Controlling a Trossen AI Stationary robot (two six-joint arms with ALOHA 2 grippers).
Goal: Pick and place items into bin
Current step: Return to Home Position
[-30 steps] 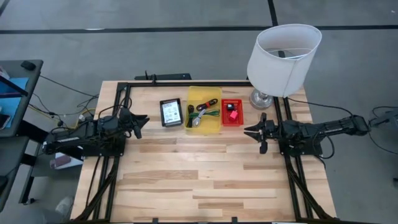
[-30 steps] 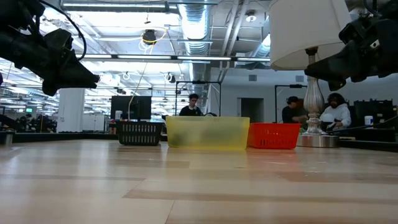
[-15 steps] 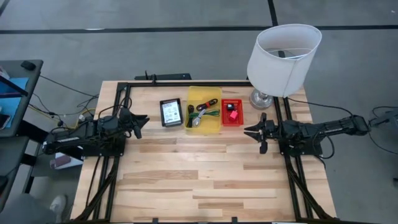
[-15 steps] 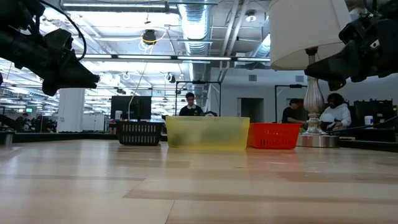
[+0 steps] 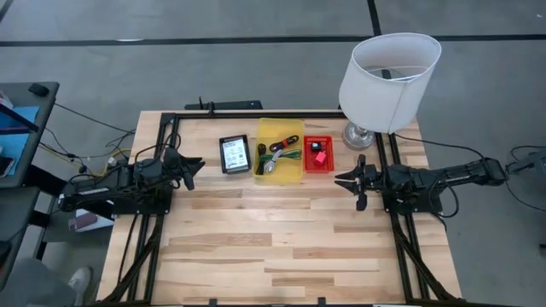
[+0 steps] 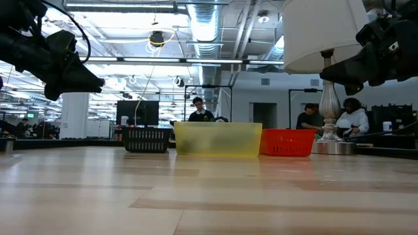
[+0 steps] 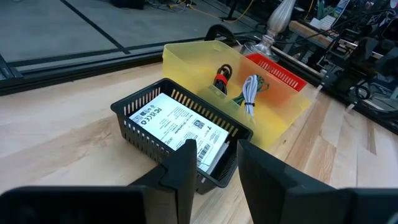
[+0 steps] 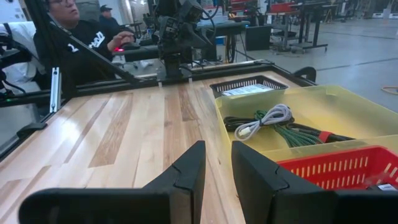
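- High view: the near half of the desk (image 5: 281, 247) is bare wood.
- At mid-desk the left end effector (image 5: 198, 164) hangs over the left edge and the right end effector (image 5: 339, 179) over the right edge. Their tips point toward each other, well apart.
- Both wrist views show the fingers narrowly parted, holding nothing.
- Farther back, three bins stand side by side: a black bin (image 5: 221, 155) on the left, a yellow bin (image 5: 280, 128) in the middle and a red bin (image 5: 318, 171) on the right.
- A white labelled pack (image 5: 235, 154) lies flat in the black bin.
- A black cable (image 7: 221, 76), a white cable (image 7: 250, 88) and a green cable (image 8: 297, 134) lie coiled in the yellow bin.
- A black cube (image 5: 317, 146) and a red piece (image 5: 320, 158) sit in the red bin.
- A lamp (image 5: 390, 68) stands at the far right corner.
- People (image 6: 353, 117) show in the room beyond.
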